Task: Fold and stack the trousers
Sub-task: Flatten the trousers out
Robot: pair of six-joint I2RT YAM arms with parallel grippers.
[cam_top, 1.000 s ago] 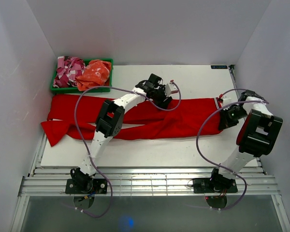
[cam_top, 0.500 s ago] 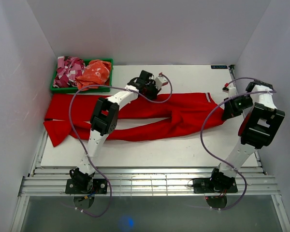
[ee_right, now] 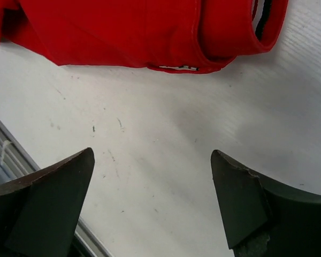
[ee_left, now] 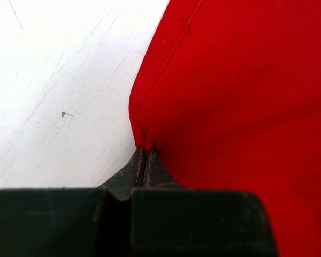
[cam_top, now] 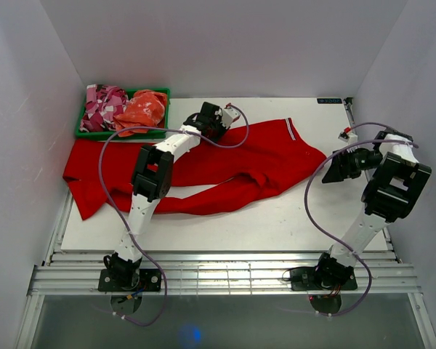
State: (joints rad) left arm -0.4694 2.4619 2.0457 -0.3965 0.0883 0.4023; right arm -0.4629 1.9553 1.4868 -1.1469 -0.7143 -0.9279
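Note:
The bright red trousers (cam_top: 269, 156) lie spread across the white table, one end hanging over the left edge. The waist end points toward the far right. My left gripper (cam_top: 225, 122) is at the far middle of the table, shut on the trousers' upper edge. In the left wrist view the jaws (ee_left: 143, 152) pinch a fold of red cloth (ee_left: 235, 96). My right gripper (cam_top: 330, 171) is open just right of the waist end, touching nothing. The right wrist view shows bare table between its fingertips (ee_right: 151, 154), with the trousers' waistband (ee_right: 174, 67) beyond them.
A green tray (cam_top: 122, 134) at the far left corner holds a pink-and-white patterned garment (cam_top: 102, 105) and an orange one (cam_top: 142, 109). White walls close in the table (cam_top: 276, 218) on three sides. Metal rails (cam_top: 218, 269) run along the near edge.
The left gripper has shut on the trousers' upper edge and drawn it toward the far left. The right gripper has let go of the waist end, opened and shifted slightly toward the far side.

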